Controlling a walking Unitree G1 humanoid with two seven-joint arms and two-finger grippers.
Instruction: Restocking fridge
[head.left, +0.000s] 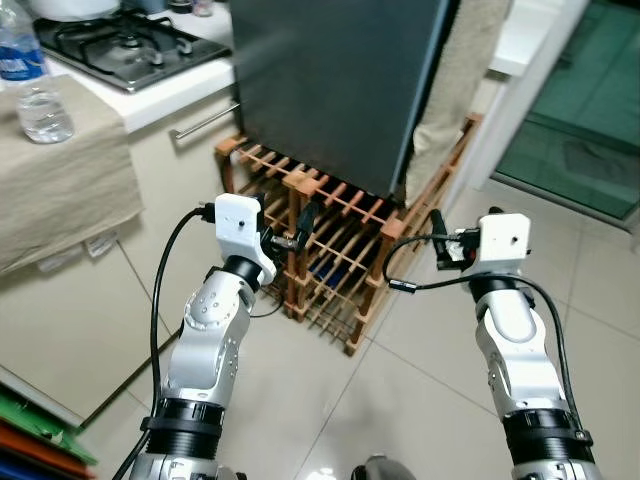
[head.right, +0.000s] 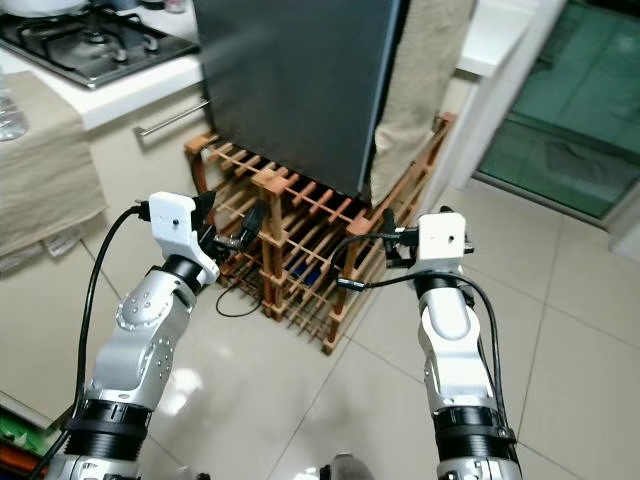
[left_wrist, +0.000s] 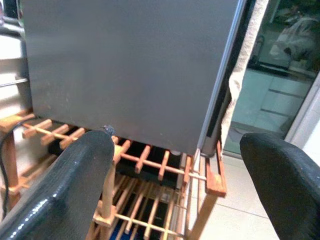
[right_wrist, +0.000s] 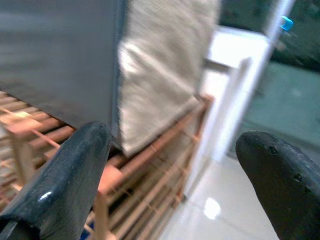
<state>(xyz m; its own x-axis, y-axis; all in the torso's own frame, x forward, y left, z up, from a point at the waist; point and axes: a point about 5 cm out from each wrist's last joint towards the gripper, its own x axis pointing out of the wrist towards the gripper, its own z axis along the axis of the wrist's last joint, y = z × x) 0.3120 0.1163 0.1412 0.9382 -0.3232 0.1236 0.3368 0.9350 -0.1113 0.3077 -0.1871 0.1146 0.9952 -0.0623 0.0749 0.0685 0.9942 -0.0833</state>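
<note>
The tall dark grey metal fridge (head.left: 335, 85) stands on a brown wooden slat rack (head.left: 330, 255), straight ahead of both arms and a bit above them. Its door is shut, and its long side runs up and down. The left tool (head.left: 290, 238) is in front of the fridge's lower left part. The right tool (head.left: 440, 245) is near the fridge's right edge, where a beige cloth (head.left: 450, 90) hangs, so it looks nearer the door's edge. Both tools are wide open and hold nothing. A clear plastic water bottle (head.left: 30, 85) stands on the tabletop (head.left: 150, 100), well to the left of the fridge.
</note>
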